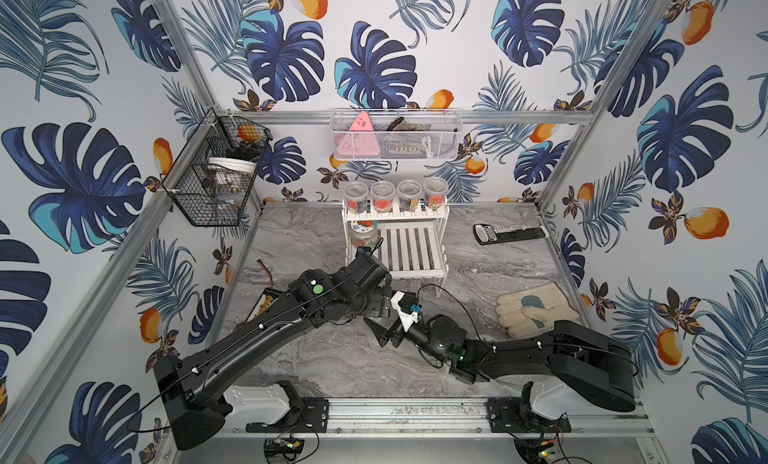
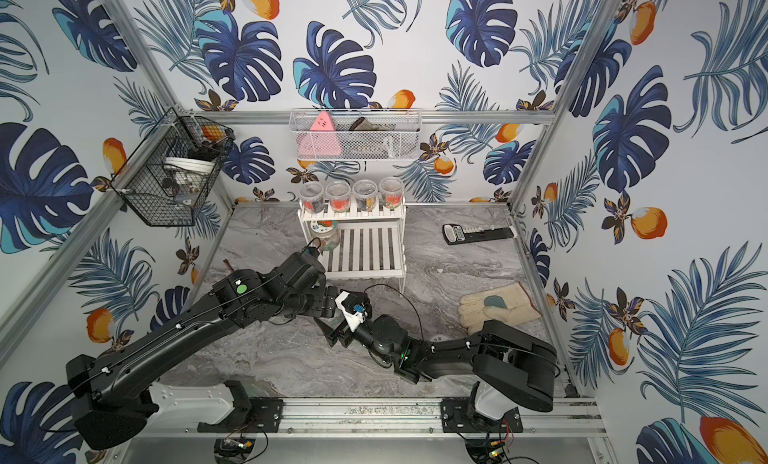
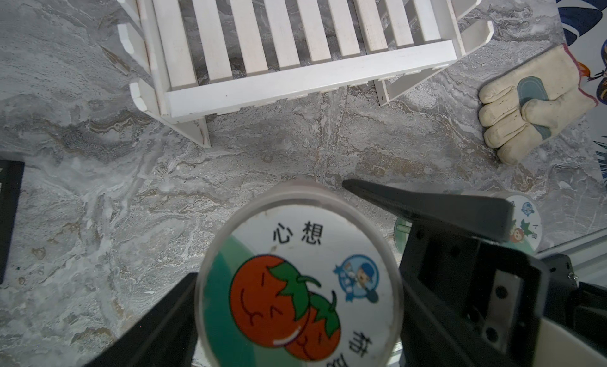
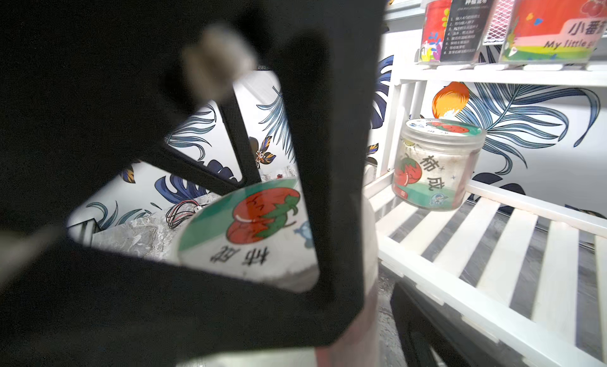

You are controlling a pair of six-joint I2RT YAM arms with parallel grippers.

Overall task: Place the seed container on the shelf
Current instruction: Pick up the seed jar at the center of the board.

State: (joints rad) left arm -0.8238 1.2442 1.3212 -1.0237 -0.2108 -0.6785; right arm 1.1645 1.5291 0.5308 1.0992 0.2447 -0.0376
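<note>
The seed container (image 3: 299, 276) is a clear jar with a tomato picture on its white and green lid. My left gripper (image 3: 299, 316) is shut on it, a finger on each side, well above the grey table in front of the shelf (image 1: 415, 250). The left wrist hides the jar in both top views. My right gripper (image 1: 384, 331) stands open close beside the jar, and one pointed finger (image 3: 427, 211) of it shows alongside. The right wrist view shows the lid (image 4: 249, 230) behind my left gripper's black body. A similar jar (image 1: 363, 233) stands on the shelf's lower tier at its left end.
Several printed cups (image 1: 395, 194) line the shelf's upper tier. A work glove (image 1: 536, 308) and a black remote (image 1: 509, 233) lie to the right. Another jar with a round printed lid stands on the table. A black wire basket (image 1: 216, 171) and a white mesh basket (image 1: 395, 136) hang on the walls.
</note>
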